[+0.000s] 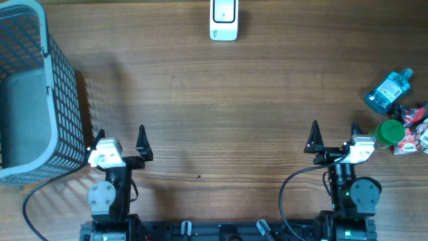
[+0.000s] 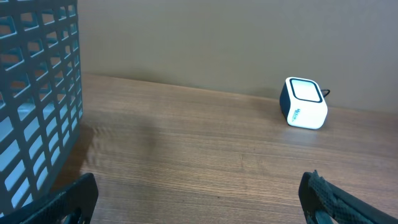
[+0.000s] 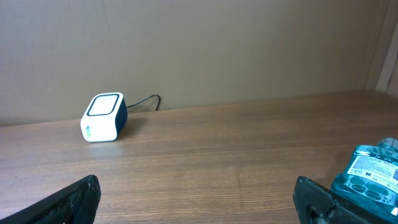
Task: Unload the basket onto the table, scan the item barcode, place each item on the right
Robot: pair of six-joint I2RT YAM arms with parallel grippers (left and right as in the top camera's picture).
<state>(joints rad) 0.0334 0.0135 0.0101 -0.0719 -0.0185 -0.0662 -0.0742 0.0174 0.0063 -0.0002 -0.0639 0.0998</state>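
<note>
My blue see-through plastic bottle (image 1: 390, 92) sits at 3 o'clock, with a green-capped container (image 1: 389, 132) just beside it. White boxy scanner (image 1: 223, 19) at 12, grey mesh basket (image 1: 63, 73) at 9. Left gripper (image 1: 121, 132) at 7 and right gripper (image 1: 334, 127) at 5, both spread wide and empty.

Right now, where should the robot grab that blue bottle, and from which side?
Probably around its wide middle. The blue bottle lies on its side, slanted, with a green lid and red packets crowding its near end, so the open right gripper should drop from above, closing across its width.
</note>
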